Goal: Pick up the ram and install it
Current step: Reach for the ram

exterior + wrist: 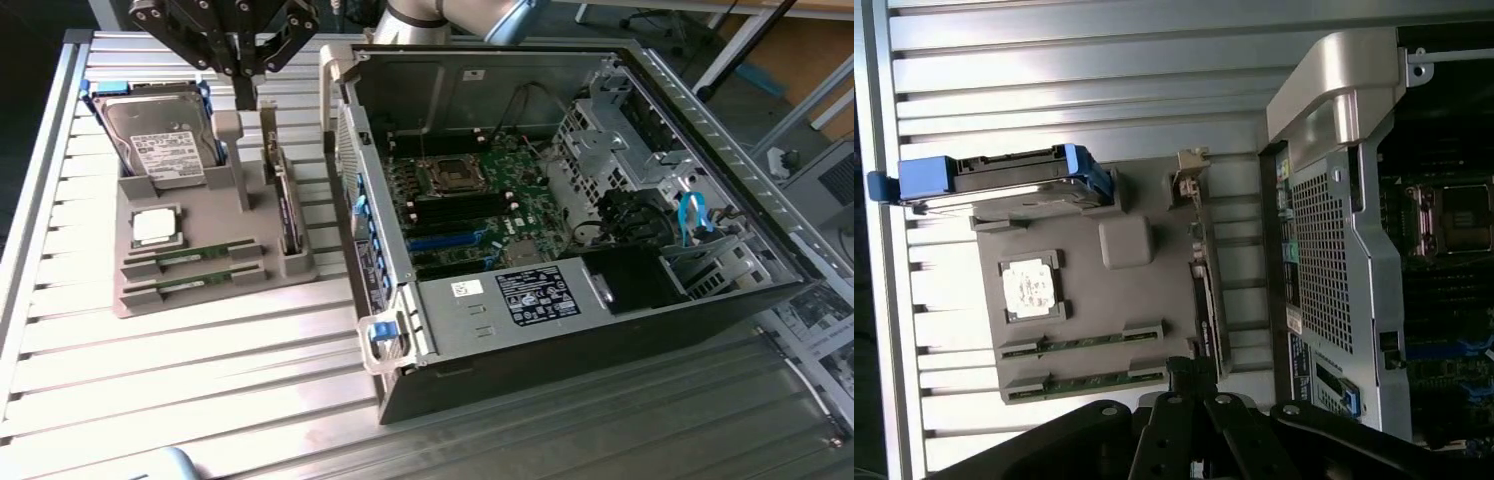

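Nearest lies bare ribbed aluminium table (160, 380), with open room all along it. On it sits a matte grey plastic holder (214, 215), stepped and blocky. Two ram sticks (200, 254) (187, 284), thin green strips, stand on edge in parallel slots at its near edge, untouched. Behind them is a square silver CPU (156, 226) in a shallow pocket. A dark board (283, 200) stands on edge along the holder's side towards the case. Further back a shiny hard drive (163, 140) leans in a blue caddy. Beside it hangs the black gripper (247, 98), fingers pressed together on nothing, well apart from the sticks. On the exterior view's right the black case (561, 370) lies open, its green motherboard (494, 180) exposed within sharp metal edges.
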Robot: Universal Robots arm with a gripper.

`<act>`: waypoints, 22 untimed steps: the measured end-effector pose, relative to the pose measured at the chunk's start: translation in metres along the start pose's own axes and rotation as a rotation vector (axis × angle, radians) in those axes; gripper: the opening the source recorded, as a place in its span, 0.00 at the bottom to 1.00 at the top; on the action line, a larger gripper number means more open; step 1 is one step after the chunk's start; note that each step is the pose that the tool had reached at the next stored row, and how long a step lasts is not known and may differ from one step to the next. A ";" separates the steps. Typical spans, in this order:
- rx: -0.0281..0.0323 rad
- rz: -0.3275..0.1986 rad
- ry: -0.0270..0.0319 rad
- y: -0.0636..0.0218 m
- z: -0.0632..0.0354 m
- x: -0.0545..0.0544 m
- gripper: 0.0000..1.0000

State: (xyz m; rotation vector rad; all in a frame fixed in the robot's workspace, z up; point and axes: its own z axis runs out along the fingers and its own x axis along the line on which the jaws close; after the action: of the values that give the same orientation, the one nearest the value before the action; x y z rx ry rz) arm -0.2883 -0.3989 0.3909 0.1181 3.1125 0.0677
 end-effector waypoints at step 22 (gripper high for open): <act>0.0000 0.000 0.0000 -0.0020 -0.0001 0.026 0.11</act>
State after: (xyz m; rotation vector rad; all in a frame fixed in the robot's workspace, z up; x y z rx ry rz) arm -0.3145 -0.3989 0.3903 0.1180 3.1125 0.0676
